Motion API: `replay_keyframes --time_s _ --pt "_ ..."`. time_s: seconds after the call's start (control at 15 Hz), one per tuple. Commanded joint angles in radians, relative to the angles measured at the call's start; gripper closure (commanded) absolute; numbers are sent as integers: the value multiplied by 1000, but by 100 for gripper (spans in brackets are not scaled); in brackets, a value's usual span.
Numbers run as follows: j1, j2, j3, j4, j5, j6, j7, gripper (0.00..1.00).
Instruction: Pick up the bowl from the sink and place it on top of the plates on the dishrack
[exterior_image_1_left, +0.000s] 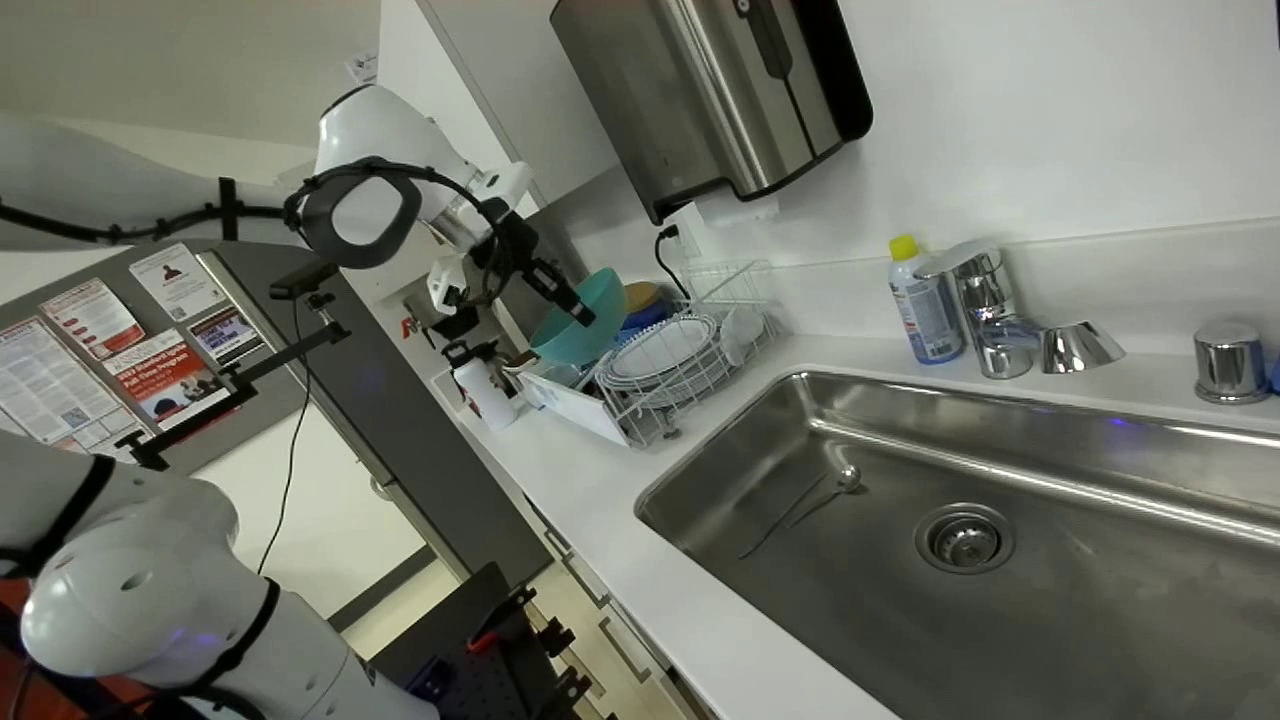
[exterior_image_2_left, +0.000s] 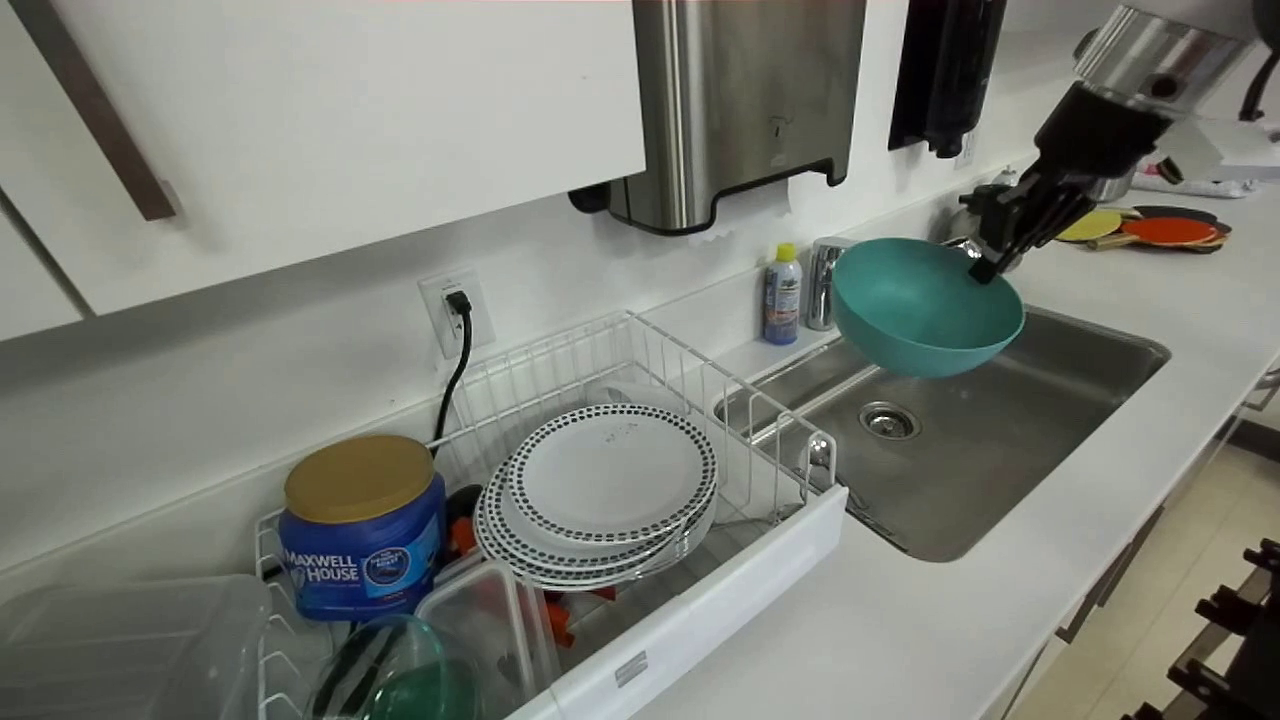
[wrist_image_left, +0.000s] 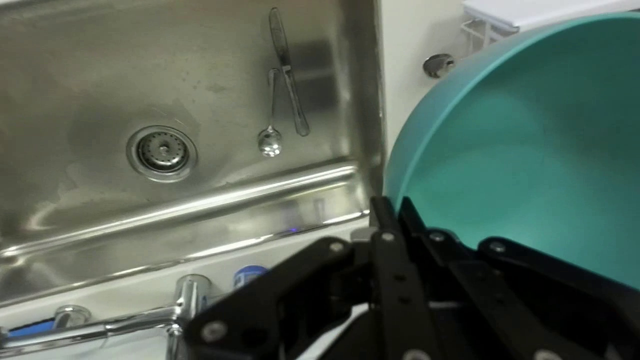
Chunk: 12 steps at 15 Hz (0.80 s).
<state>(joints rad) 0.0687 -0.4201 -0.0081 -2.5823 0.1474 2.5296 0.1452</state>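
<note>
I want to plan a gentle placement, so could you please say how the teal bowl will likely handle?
The teal bowl is probably stiff, as its round outline looks undistorted where pinched. It may pivot if bumped, since the jaws hold just one edge. Its smooth surface could be slippery.

In an exterior view, white glare streaks the sink (exterior_image_1_left: 880, 625), with a violet glint on its back wall. Well left of the sink, small print on the posters (exterior_image_1_left: 170, 378) blurs.

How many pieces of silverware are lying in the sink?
2: a spoon and, nearer the rack, a knife beside it. Both lie on the bottom of the sink. No view shows the whole sink, so more may be hidden.
</note>
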Motion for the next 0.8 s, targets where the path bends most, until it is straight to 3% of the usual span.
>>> replay_keyframes --time_s 0.0,0.27,0.33,0.4,0.47,0.73 --pt "55 -19 63 -28 46 116 -5 99" --pt "133 30 126 -9 99 252 11 99" --pt "131 44 150 0 86 260 33 99" --pt "120 18 128 -9 74 214 12 99" --pt "124 23 138 -9 74 217 19 95" --pt "120 25 132 -9 74 217 18 95"
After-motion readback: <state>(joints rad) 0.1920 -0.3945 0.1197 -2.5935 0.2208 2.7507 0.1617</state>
